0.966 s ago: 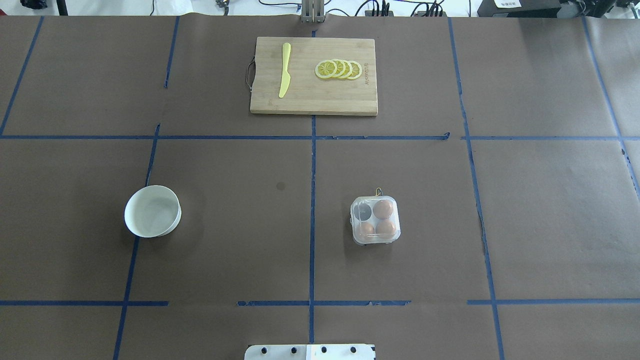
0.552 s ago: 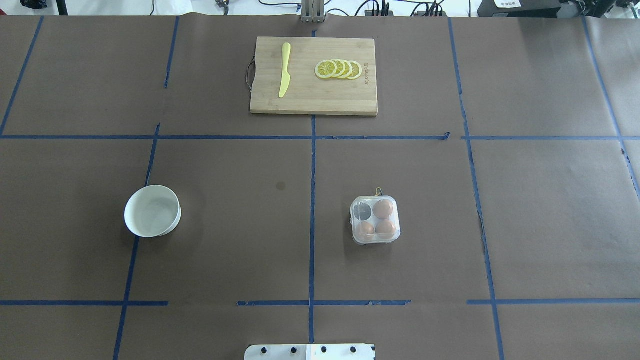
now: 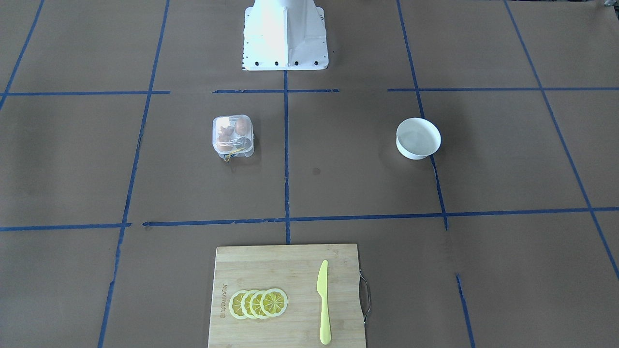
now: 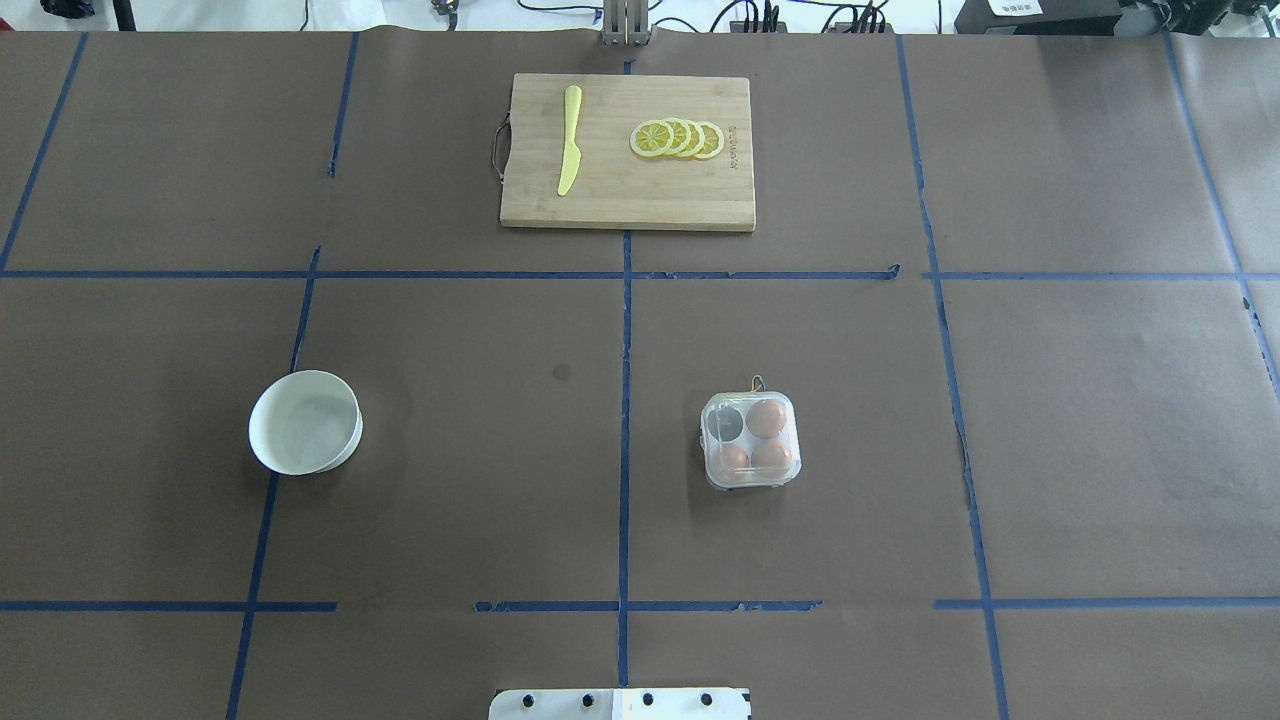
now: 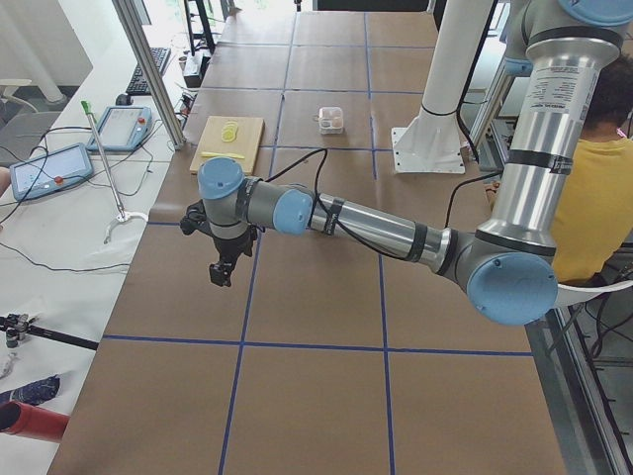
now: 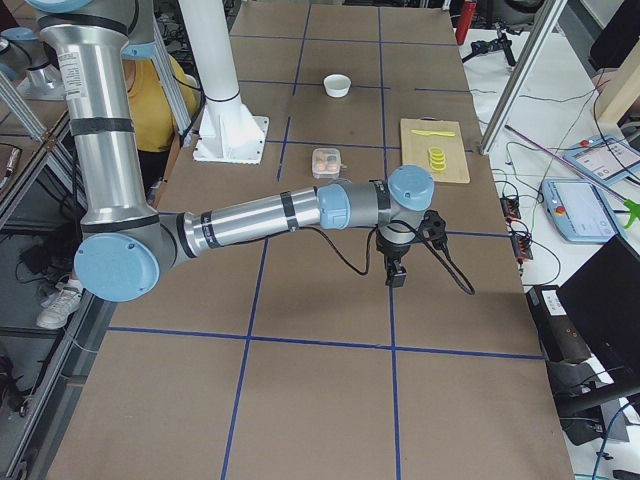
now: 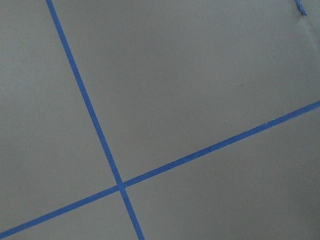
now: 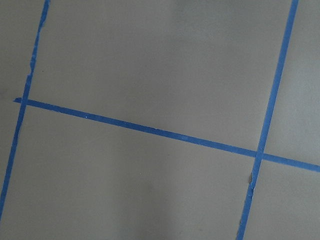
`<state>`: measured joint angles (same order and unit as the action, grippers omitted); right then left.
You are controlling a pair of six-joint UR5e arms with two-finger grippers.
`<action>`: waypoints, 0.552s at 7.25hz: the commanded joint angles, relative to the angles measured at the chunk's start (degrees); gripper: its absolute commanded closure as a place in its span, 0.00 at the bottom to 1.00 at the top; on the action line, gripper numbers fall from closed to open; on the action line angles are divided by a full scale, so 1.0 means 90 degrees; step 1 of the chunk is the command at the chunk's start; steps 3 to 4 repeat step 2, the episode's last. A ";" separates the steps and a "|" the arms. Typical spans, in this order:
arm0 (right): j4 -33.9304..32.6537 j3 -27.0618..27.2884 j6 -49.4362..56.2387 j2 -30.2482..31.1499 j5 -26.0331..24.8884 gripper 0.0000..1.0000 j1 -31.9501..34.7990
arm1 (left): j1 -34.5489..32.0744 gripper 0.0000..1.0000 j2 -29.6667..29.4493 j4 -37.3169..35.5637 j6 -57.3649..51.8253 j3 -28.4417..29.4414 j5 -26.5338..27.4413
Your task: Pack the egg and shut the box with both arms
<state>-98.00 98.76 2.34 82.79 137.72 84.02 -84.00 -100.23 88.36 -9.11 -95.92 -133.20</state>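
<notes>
The clear box [image 4: 751, 439] stands right of the table's middle line, its yellow cord [image 4: 757, 382] at the far side. Three orange-brown eggs lie in it, one at the far right cell [image 4: 767, 417]. The far left cell [image 4: 725, 423] looks dark and empty. The lid seems to lie flat over the cells. The box also shows in the front view [image 3: 233, 136]. My left gripper [image 5: 220, 269] hangs over bare table far out at my left end. My right gripper [image 6: 396, 277] hangs over bare table far out at my right end. I cannot tell whether either is open.
A white bowl [image 4: 305, 421] stands left of the middle and looks empty. A wooden cutting board [image 4: 628, 195] at the far edge carries a yellow knife [image 4: 569, 140] and lemon slices [image 4: 677, 138]. Both wrist views show only brown paper and blue tape.
</notes>
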 commanded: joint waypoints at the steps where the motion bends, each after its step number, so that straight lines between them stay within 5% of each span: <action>1: 0.0000 0.0052 -0.0006 0.0000 -0.0010 0.00 0.0000 | -0.0002 0.00 0.0004 0.0006 0.0006 -0.0045 0.0005; 4: 0.0000 0.0082 -0.0006 0.0000 0.0000 0.00 0.0000 | -0.0002 0.00 0.0004 0.0006 -0.0003 -0.0035 0.0005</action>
